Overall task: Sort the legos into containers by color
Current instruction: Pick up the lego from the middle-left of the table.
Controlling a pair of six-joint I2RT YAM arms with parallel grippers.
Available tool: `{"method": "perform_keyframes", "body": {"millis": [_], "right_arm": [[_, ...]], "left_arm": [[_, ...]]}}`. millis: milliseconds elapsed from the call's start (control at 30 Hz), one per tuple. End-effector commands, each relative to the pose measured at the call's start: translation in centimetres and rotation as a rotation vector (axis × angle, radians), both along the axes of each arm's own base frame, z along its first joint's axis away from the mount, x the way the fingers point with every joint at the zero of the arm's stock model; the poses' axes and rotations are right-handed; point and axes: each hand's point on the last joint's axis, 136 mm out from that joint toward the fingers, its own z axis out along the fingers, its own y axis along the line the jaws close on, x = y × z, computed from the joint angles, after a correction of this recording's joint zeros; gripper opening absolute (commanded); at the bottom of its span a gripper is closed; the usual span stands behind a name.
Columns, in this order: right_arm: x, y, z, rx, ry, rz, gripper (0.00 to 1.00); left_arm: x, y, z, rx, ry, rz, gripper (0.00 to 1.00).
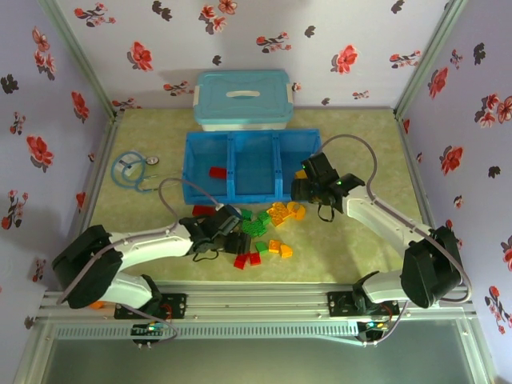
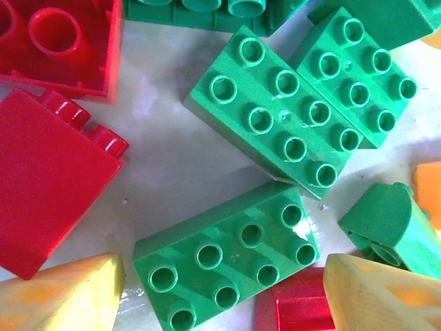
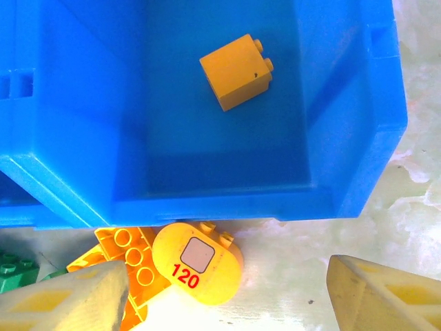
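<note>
Legos (image 1: 264,228): loose heap before the tray, several cut off at frame edges. Containers (image 1: 254,168): red brick (image 1: 218,172) in left compartment, orange brick (image 3: 236,72) in right. Left gripper (image 2: 224,293): spread wide astride a flat green brick (image 2: 227,258). Right gripper (image 3: 227,293): spread wide, empty, above the near wall. Behind: pale-blue lidded box (image 1: 242,98); stethoscope (image 1: 134,170) at left. Legible: "120" on rounded orange piece (image 3: 198,262).

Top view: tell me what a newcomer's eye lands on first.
The bright blue tray sits mid-table, with one red brick in its left compartment. Just on its near side lies a jumble of red, green and orange legos. Behind the tray stands a pale-blue lidded box.
</note>
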Motion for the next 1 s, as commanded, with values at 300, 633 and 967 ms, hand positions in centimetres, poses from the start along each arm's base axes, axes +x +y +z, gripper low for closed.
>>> {"method": "perform_keyframes", "body": {"millis": [300,633,967], "right_arm": [[-0.1,-1.2,0.5,-0.010,-0.036,-0.044,0.76],[-0.5,-2.3,0.5,-0.011,-0.045,-0.068,0.76],[-0.5,-2.8,0.4,-0.006,-0.051,-0.081,0.76]], "left_arm": [[-0.1,-1.3,-0.6,0.040,0.053,0.003,0.77],[-0.2,-0.9,-1.6,0.132,0.081,0.019,0.76],[-0.5,-0.4,-2.2,0.201,0.102,0.021,0.72]]}}
